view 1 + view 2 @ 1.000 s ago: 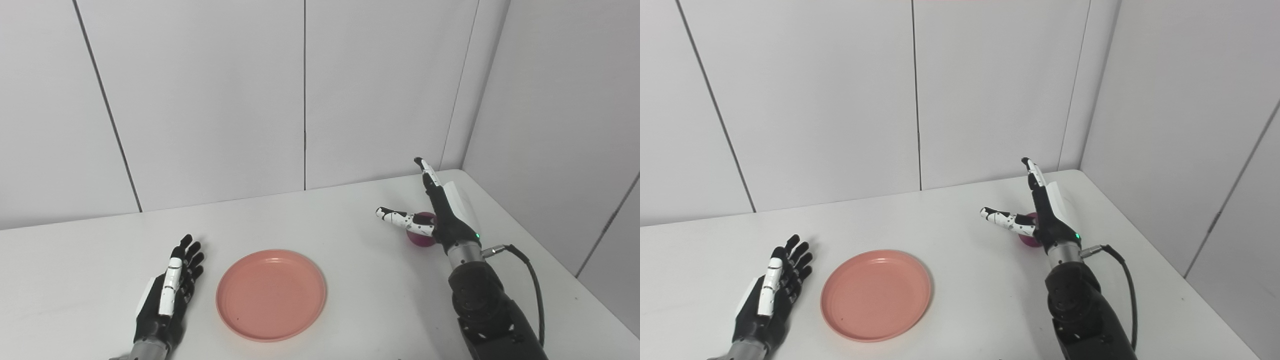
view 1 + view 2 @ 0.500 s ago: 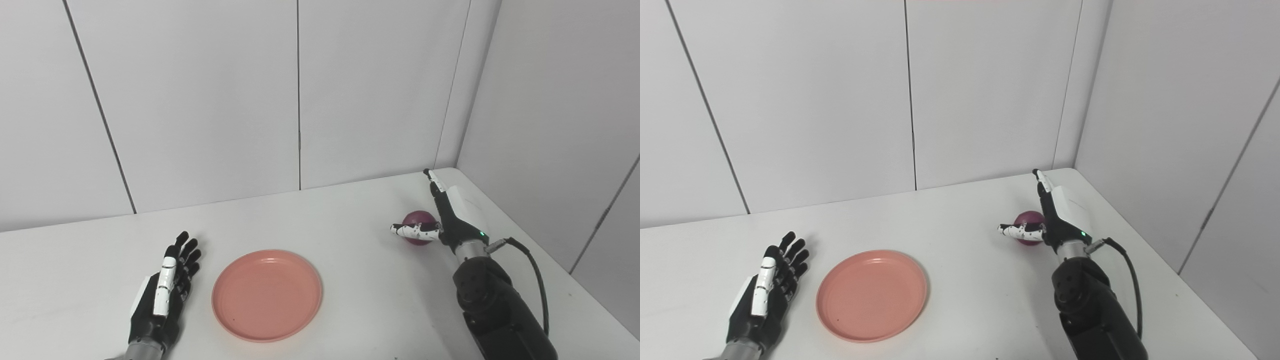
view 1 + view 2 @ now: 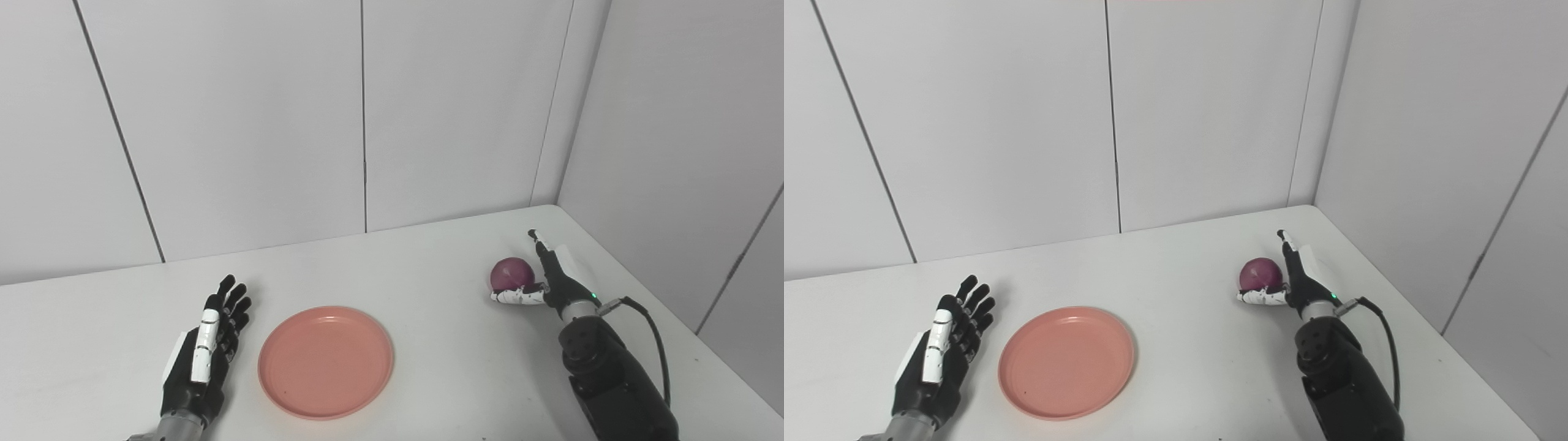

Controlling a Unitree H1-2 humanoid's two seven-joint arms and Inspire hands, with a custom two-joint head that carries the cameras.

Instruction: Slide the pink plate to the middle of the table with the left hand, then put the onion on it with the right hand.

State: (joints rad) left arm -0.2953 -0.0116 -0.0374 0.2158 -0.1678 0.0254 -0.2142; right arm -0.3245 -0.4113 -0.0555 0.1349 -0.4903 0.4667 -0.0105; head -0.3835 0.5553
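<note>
Plain white wall panels (image 3: pixel 245 122) meet at a corner behind a white tabletop (image 3: pixel 429 263). The pink plate (image 3: pixel 326 361) lies near the front middle of the tabletop, just beside the left hand (image 3: pixel 205 349), which hovers above the tabletop with its fingers spread and holds nothing. Since a second ago the right hand (image 3: pixel 554 282) has dropped lower beside the red onion (image 3: pixel 507 274), far right on the tabletop; its fingers remain apart, thumb under the onion's near side, not closed. No readable writing shows.
</note>
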